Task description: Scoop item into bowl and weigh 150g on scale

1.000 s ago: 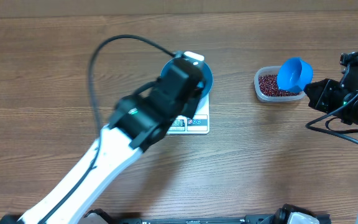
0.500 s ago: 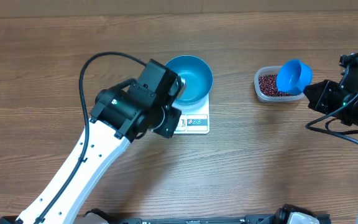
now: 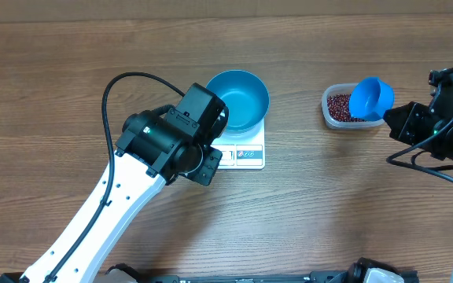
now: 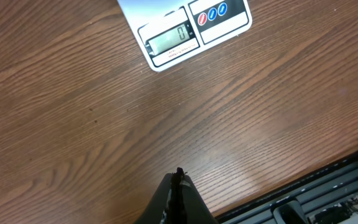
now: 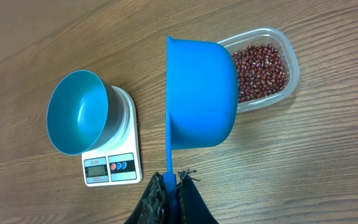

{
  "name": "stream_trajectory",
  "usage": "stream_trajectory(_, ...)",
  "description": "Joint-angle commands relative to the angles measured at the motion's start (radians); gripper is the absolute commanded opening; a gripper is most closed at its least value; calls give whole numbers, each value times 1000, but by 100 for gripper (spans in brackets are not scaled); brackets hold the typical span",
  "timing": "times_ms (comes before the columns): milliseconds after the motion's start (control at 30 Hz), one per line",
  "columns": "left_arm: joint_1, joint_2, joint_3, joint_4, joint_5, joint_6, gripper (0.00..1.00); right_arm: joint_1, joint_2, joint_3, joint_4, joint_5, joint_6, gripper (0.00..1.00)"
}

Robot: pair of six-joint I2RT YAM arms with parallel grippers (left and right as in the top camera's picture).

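Beans are held in the clear tub at the right of the counter, well apart from the blue bowl, which is seated on the white scale with 0 shown on its display. The blue scoop is gripped by its handle in the clamped right hand and is held tipped sideways over the tub. The left hand is closed on nothing, positioned above bare counter near the scale's display edge.
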Motion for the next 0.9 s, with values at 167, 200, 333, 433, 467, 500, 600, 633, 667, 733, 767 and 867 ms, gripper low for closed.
stream_trajectory(167, -6, 5, -2, 40, -58, -14, 4, -6, -8, 25, -5, -9, -8, 3)
stream_trajectory(200, -6, 5, -2, 48, -77, -14, 4, -6, -8, 25, -5, -9, -8, 3)
stream_trajectory(333, -6, 5, -2, 73, -98, -14, 8, -6, -8, 25, -5, -9, -12, 3)
stream_trajectory(433, -6, 5, -2, 81, -98, -14, 51, -6, -8, 25, -5, -8, -12, 3)
stream_trajectory(467, -6, 5, -2, 79, -98, -14, 92, -6, -8, 25, -5, -8, -12, 3)
stream_trajectory(500, -6, 5, -2, 78, -95, -14, 100, -6, -8, 25, -5, -8, -12, 3)
stream_trajectory(600, -6, 5, -2, 76, -95, -14, 100, -6, -8, 25, -5, -8, -16, 3)
stream_trajectory(633, -6, 5, -2, 76, -95, -14, 100, -6, -8, 25, -5, -5, -19, 3)
stream_trajectory(667, -6, 5, -2, 76, -95, -15, 99, -6, -8, 25, -5, -1, -19, 4)
stream_trajectory(733, -6, 5, -2, 76, -95, -14, 99, -6, -8, 25, -5, 8, -19, 4)
stream_trajectory(767, -6, 5, -2, 76, -95, -14, 100, -6, -8, 25, -4, 14, -19, 4)
stream_trajectory(867, -6, 5, -2, 76, -95, -14, 100, -5, -8, 31, -4, 29, -19, 4)
